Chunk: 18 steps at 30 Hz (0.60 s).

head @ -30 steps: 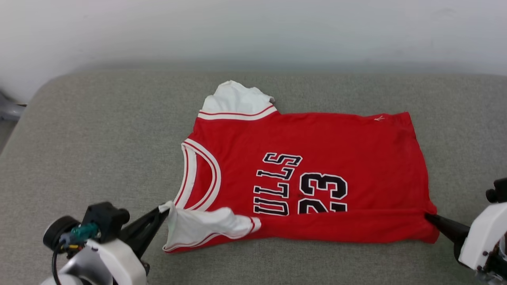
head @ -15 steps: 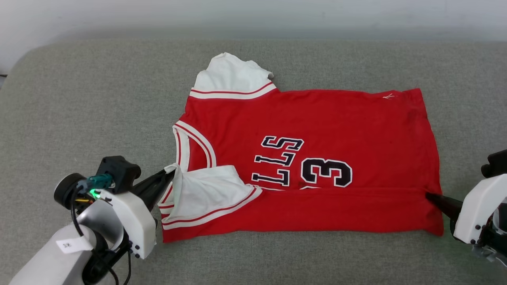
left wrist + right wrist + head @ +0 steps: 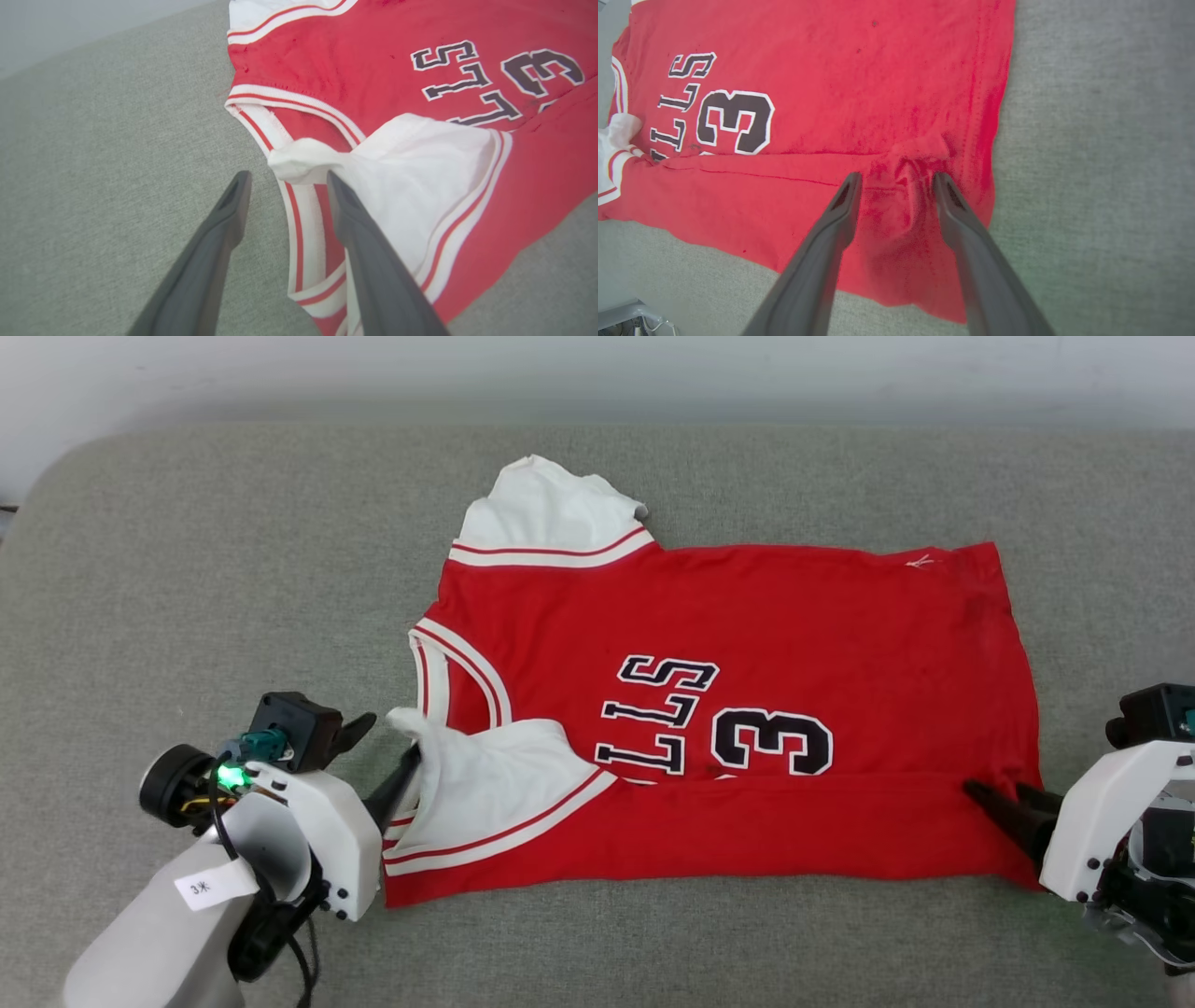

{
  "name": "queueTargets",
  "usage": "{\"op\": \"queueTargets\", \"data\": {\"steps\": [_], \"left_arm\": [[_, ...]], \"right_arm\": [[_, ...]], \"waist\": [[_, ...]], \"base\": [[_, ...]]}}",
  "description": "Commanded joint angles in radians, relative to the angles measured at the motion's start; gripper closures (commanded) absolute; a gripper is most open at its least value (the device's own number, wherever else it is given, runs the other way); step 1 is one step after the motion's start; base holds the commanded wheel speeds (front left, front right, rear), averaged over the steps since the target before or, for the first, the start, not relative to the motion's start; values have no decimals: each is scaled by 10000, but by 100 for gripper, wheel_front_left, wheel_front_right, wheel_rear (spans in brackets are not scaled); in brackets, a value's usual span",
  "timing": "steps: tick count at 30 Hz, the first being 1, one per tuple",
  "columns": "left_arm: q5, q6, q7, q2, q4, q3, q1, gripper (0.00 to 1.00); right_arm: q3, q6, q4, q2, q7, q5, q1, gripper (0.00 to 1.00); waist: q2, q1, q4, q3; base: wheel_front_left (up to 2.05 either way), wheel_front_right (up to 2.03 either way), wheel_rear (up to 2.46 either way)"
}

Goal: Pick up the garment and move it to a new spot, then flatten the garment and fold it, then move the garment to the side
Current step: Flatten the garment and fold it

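The red garment [image 3: 747, 616] lies front-up on the grey cushion, collar to the left, with its near edge folded over the lettering, so "LLS" and "3" show. Its near white sleeve [image 3: 485, 775] rests on top of that fold. My left gripper [image 3: 385, 751] stands open at the sleeve's tip, and in the left wrist view the left gripper [image 3: 285, 179] has the crumpled white tip [image 3: 299, 158] just past its fingers. My right gripper [image 3: 1004, 793] is open at the hem's folded corner. In the right wrist view a small red pucker [image 3: 920, 154] sits just beyond the right gripper [image 3: 896, 179].
The grey fabric cushion [image 3: 187, 569] stretches wide to the left and in front of the garment. A pale wall [image 3: 597, 373] runs along its far edge. The far white sleeve [image 3: 546, 513] sticks out toward the wall.
Both grippers carried the near edge up over the lettering, then opened and let go of the sleeve and the hem corner. The head camera tilted down between the earliest frame and the later ones.
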Motion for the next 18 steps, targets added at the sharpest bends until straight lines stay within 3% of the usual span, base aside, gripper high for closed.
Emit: {"op": "queueTargets", "data": {"steps": [1, 6, 13, 18], "left_arm": [[-6, 91, -236, -91, 11, 41, -92, 0], [-99, 484, -857, -358, -7, 254, 328, 0], [-133, 1796, -1373, -357, -915, 648, 1482, 0], [-528, 2634, -1142, -338, -2118, 902, 2588, 0]], "right_arm": [[12, -9, -15, -27, -103, 37, -9, 0], [221, -9, -426, -312, -600, -95, 288, 0], [381, -9, -1355, -358, -1020, -870, 922, 0], [236, -9, -2116, -212, -712, -1671, 1549, 0]], "waist": [[0, -1, 27, -148], [0, -1, 83, -599], [0, -1, 46, -1256], [0, -1, 36, -1372]], "base": [[0, 0, 0], [0, 0, 0], [0, 0, 0], [0, 0, 0]]}}
